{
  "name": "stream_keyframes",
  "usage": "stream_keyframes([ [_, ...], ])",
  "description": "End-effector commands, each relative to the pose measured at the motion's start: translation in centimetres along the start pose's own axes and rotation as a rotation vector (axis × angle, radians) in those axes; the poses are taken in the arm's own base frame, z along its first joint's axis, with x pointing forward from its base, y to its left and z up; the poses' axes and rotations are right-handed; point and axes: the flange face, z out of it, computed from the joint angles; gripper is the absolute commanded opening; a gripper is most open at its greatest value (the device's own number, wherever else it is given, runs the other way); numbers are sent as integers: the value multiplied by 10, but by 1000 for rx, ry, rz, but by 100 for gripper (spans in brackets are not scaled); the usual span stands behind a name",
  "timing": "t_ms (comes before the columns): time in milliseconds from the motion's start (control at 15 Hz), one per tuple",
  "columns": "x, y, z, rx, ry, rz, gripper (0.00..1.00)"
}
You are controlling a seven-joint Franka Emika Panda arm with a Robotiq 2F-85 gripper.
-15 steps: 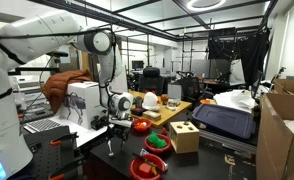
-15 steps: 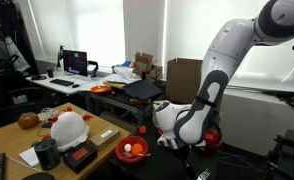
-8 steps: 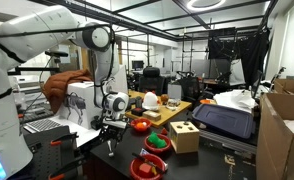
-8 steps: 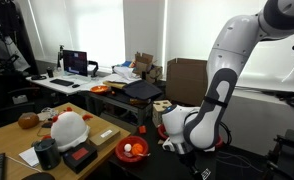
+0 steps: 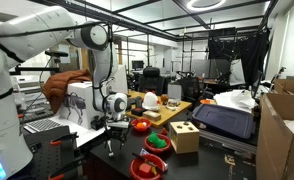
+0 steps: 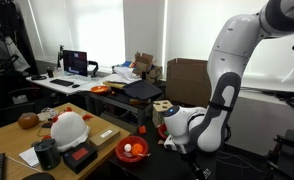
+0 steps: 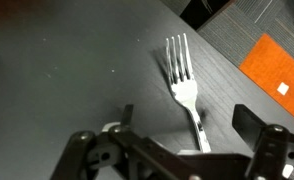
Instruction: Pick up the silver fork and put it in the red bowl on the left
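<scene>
The silver fork (image 7: 185, 92) lies flat on the dark table, tines toward the top of the wrist view and its handle running down between my fingers. My gripper (image 7: 190, 125) is open and hangs just above the handle, holding nothing. In an exterior view the gripper (image 5: 114, 127) sits low over the table's near end, beside the red bowl (image 5: 140, 126) with its orange-red inside. From the opposite side the same red bowl (image 6: 132, 149) shows with small pieces in it, and the fork (image 6: 204, 174) is a pale glint below the wrist.
A red bowl with green pieces (image 5: 157, 143) and a dark-inside red bowl (image 5: 147, 167) stand near a tan wooden box (image 5: 184, 136). A white and orange plush toy (image 6: 67, 128) rests on the wooden desk. An orange patch (image 7: 277, 68) lies beyond the table edge.
The arm has shifted a little sideways over the fork's end of the table. The gripper stays open and the fork has not moved.
</scene>
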Motion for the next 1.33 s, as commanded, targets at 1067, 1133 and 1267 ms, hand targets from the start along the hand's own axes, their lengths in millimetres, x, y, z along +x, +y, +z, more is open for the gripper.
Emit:
stream_keyframes([
  [1067, 3, -15, 2, 60, 123, 59, 100],
  [1133, 3, -15, 2, 50, 121, 55, 100],
  [1267, 4, -16, 3, 44, 109, 47, 100],
])
